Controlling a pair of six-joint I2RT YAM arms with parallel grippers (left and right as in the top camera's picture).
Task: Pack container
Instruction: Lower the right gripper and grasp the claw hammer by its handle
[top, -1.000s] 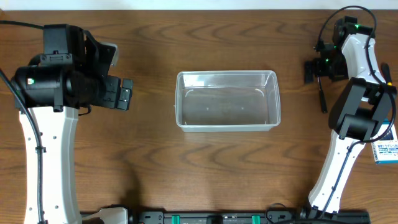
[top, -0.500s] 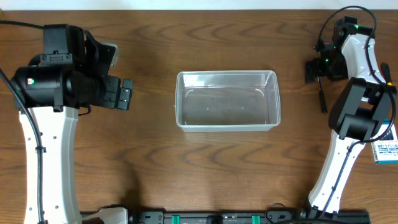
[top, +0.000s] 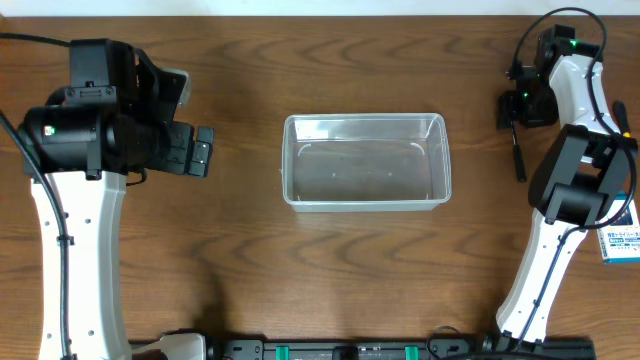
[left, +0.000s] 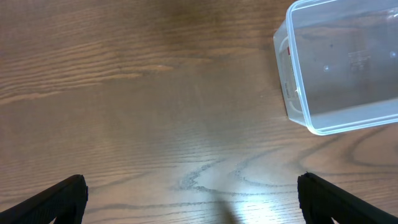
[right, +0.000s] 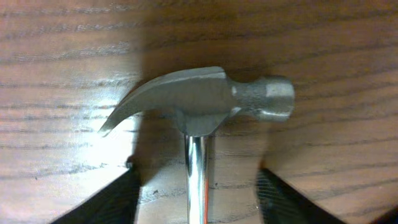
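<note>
Now, change: your right gripper (right: 198, 202) jaws narrowed around claw hammer (right: 199, 102) shaft, gaps remain, nothing held.
Left gripper (left: 193, 199): wide, empty.
Container (top: 366, 204): table (top: 250, 260) centre, empty, hammer's 8 o'clock.
Meaning: grasp likely next; nothing packed.

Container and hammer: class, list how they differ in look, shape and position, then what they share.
The container is see-through plastic; the hammer has a grey metal head. The container is a broad hollow box; the hammer is long and thin. The container sits mid-table; the hammer lies far right, inside the open right pincer. Both rest on the wooden table.
</note>
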